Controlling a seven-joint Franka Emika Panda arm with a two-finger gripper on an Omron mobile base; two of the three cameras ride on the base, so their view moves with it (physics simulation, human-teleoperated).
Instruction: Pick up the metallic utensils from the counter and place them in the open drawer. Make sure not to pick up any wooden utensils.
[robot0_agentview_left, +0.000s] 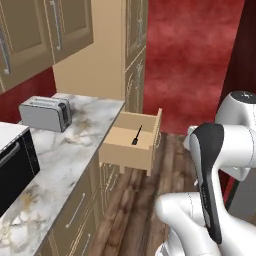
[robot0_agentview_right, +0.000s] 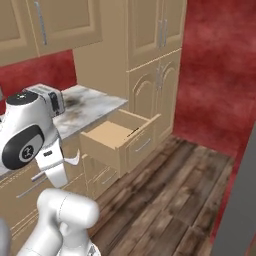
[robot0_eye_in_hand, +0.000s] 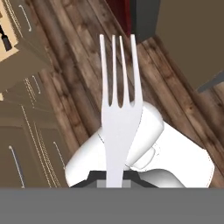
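- While the marble surface (robot0_agentview_left: 60, 150) runs along the left of the left base view with a grey toaster (robot0_agentview_left: 46, 113) near its far end, no utensil can be made out lying on the stretch of it that shows, though its near end is cut off by the picture's edge.
- Just past the surface's far corner, the open drawer (robot0_agentview_left: 131, 141) stands pulled out from the tan cabinets over the wooden floor (robot0_agentview_right: 170, 200); the right base view shows the same drawer from the side, its front panel facing the room.
- Inside the drawer lies the black spatula (robot0_agentview_left: 136, 135), flat on the drawer bottom, so that one metallic utensil appears already stowed.
- In the hand view, the gripper (robot0_eye_in_hand: 114, 175) is closed on the handle of a pale silvery fork (robot0_eye_in_hand: 118, 109), whose tines point away from the hand over the floor boards; a corner of the drawer sits at the upper left of that view.
- Judging by this, the step in hand is carrying the fork to the drawer, the second and seemingly last metal piece.
- The next move would call for swinging the hand across until the fork hangs over the drawer's open box, lowering it clear of the spatula and the drawer walls, and only then letting the jaws part.
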